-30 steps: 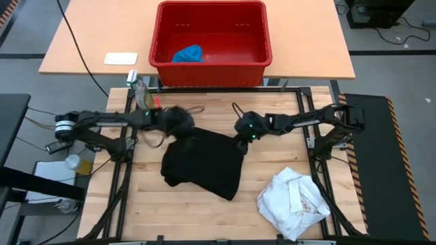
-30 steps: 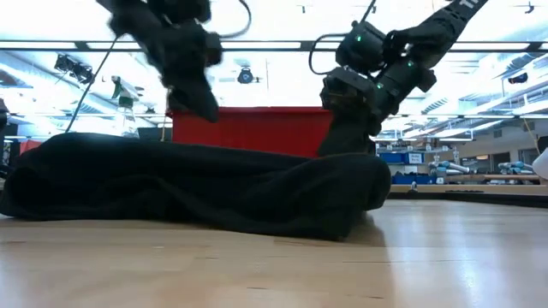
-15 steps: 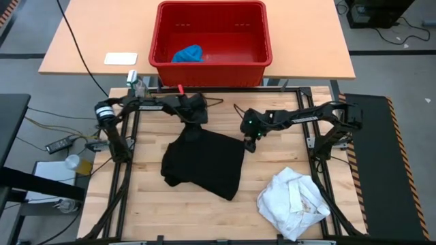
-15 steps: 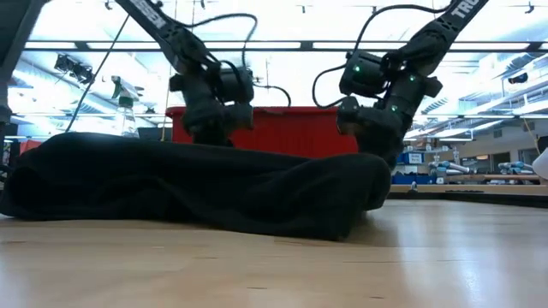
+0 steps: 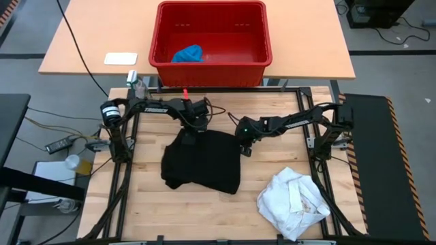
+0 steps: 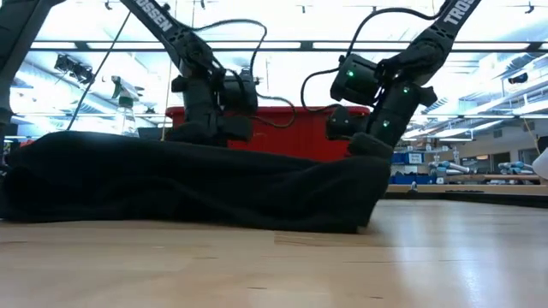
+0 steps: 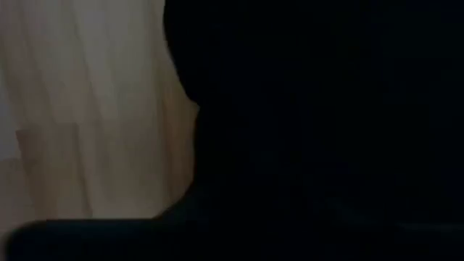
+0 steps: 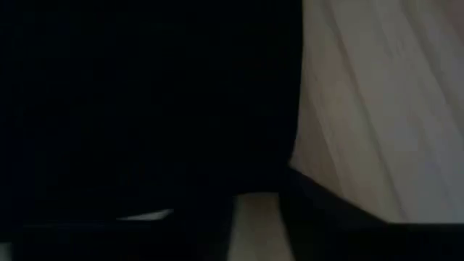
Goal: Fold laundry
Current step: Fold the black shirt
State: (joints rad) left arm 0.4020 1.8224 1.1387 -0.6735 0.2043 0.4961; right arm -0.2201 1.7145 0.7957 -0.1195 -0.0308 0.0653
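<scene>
Both arms are down on the far edge of the black garment [image 5: 202, 161] in the middle of the wooden table [image 5: 272, 109]. The left gripper [image 5: 191, 133] presses at the far-left corner, and the right gripper [image 5: 243, 145] sits on the far-right corner. From the low camera both claws sit right on top of the cloth's ridge, but whether either has pinched fabric or is merely resting on it, I cannot tell; the wrist cameras are filled with black cloth against pale wood.

The black piece lies as a rumpled rough rectangle, not a neat fold, with a lump along its near-left edge. I'd call it early in the folding. The white garment [image 5: 293, 202] lies crumpled in a heap at the near right of the table, untouched as far as I can judge. The blue garment [image 5: 188, 53] sits in the red basket [image 5: 261, 65] on the far table. So nothing is finished, with three items to go.
</scene>
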